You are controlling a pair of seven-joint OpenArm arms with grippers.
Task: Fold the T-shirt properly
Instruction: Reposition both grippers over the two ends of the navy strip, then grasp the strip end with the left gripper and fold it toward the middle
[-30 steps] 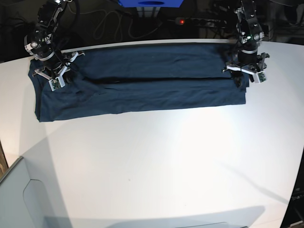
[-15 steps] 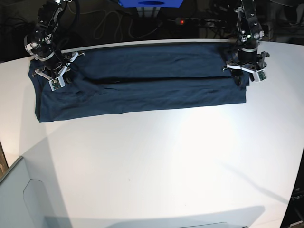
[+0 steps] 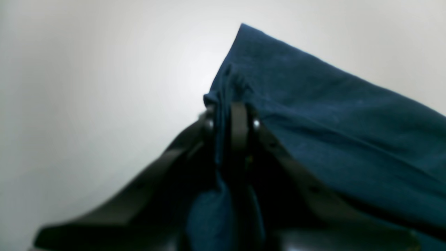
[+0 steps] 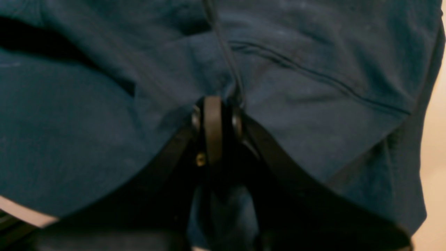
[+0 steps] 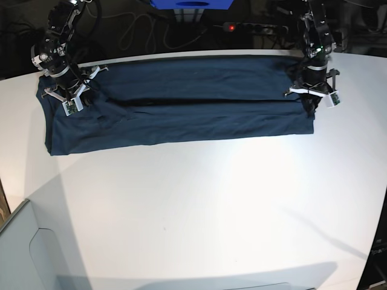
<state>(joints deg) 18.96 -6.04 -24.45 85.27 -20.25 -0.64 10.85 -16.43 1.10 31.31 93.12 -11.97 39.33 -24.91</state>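
The soft, floppy T-shirt (image 5: pixel 181 109) lies flat on the far table (image 5: pixel 211 211). Both jaws are pinched tight on cloth, one at each end, good spots to lift.

The T-shirt (image 5: pixel 181 106) is laid as a long folded band across the far part of the white worktop (image 5: pixel 199 211). The right tool (image 5: pixel 71 99) and the left tool (image 5: pixel 311 99) are set on its opposite ends.
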